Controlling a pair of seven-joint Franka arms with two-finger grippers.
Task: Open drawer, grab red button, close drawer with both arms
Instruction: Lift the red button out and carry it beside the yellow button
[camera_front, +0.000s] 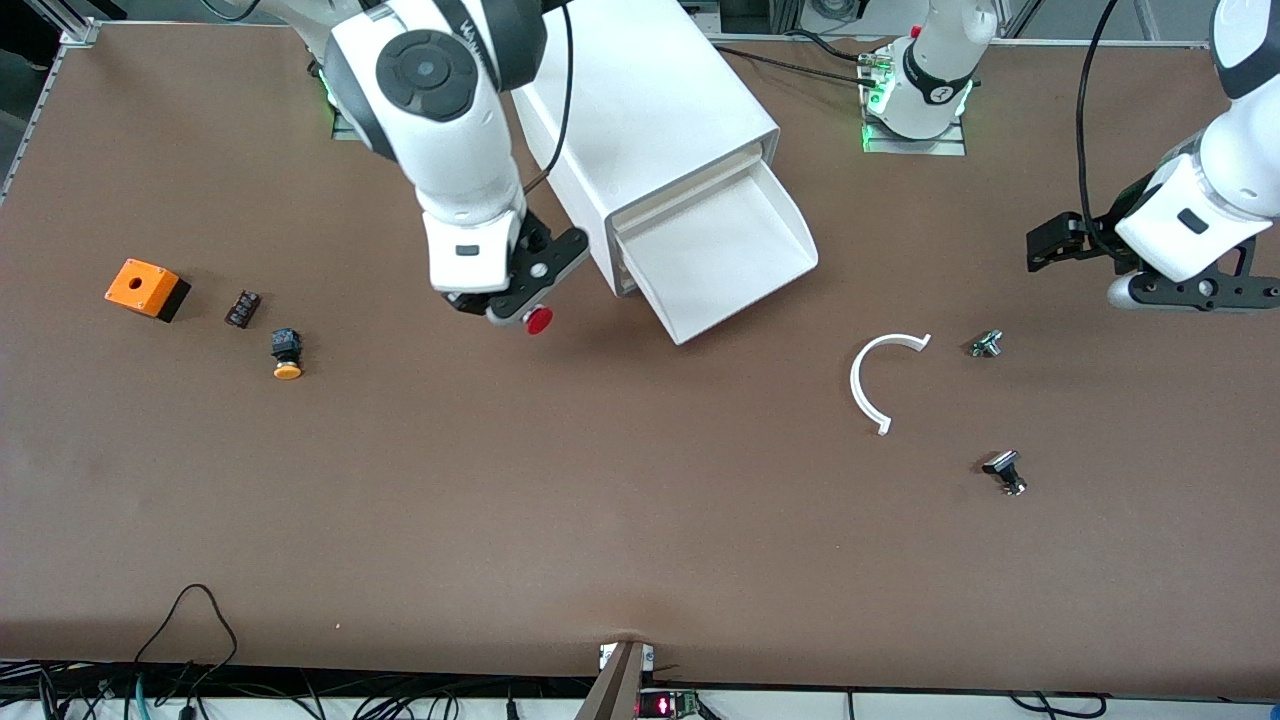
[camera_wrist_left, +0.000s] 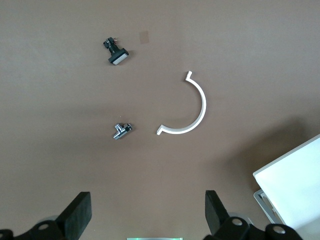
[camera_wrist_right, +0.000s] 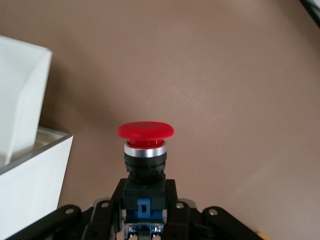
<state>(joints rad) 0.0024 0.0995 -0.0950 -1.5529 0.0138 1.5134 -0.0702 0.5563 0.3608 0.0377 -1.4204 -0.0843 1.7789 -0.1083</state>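
Step in hand: grab done, close pending. Drawer (camera_front: 725, 255) stands pulled out of the white cabinet (camera_front: 640, 120), its tray showing bare

Right gripper (camera_front: 527, 303) hangs over bare bench (camera_front: 600, 500) just beside the drawer's open end, toward the right arm's end of the bench; its fingers are clamped on the black body of the red-capped button (camera_front: 539, 320), cap pointing outward (right wrist view confirms, button (camera_wrist_right: 145, 150) held square)

Left gripper (camera_front: 1190, 290) waits in the air, well apart from the drawer, toward the left arm's end, fingers (camera_wrist_left: 77, 215) spread wide and holding nothing

Judgement: next move calls for setting the red-capped button down away from the drawer, then pushing the cream front edge back into the cabinet; left arm is free for that, though the drawer sits skewed, so the push should follow its slide line

Room: between left gripper and drawer lie a white curved strip (camera_front: 880, 380) and a small metal fitting (camera_front: 987, 344); passing above them avoids contact. Yellow-capped button (camera_front: 287, 355) and orange box (camera_front: 145, 288) lie well clear of the drawer
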